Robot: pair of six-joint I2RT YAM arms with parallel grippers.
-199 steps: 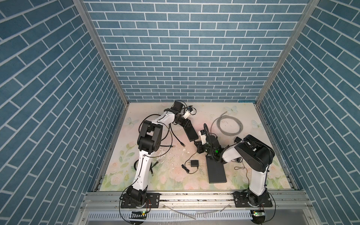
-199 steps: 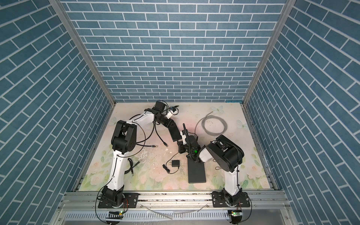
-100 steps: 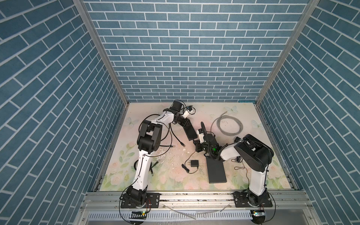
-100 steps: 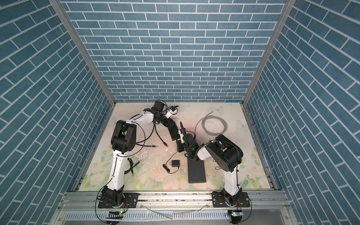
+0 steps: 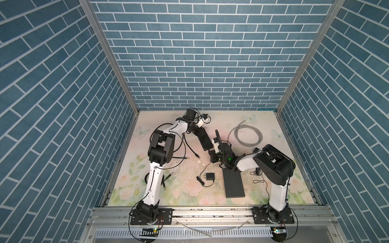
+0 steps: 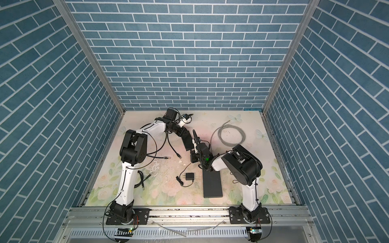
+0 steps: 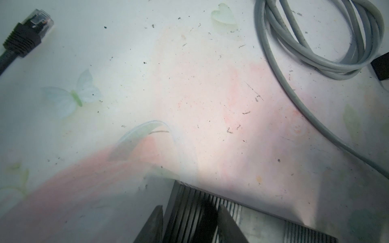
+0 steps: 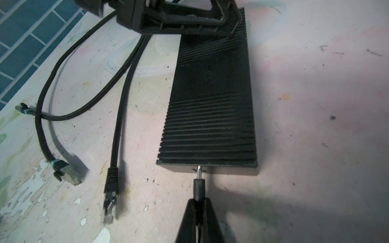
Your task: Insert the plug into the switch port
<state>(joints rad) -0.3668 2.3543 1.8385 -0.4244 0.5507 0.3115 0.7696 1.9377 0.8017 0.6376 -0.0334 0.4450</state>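
The switch (image 8: 210,105) is a long black ribbed box lying flat on the table; in both top views it sits between the two grippers (image 5: 205,141) (image 6: 187,142). My right gripper (image 8: 199,201) (image 5: 212,153) is shut on the plug (image 8: 199,187), a thin black barrel. The plug's metal pin touches the small port (image 8: 199,168) in the switch's near end face. My left gripper (image 7: 189,210) (image 8: 189,21) holds the far end, one finger past the end face and the other on the ribbed top.
A second flat black box (image 5: 233,183) lies in front of the right arm, with a small black adapter (image 5: 210,176) to its left. A grey cable coil (image 5: 246,134) lies at the back right. Black network cables (image 8: 110,202) (image 5: 185,147) trail left of the switch.
My right gripper has edged a little back and to the left with the plug, closer to the switch's near end. The left arm and the switch have shifted slightly the same way.
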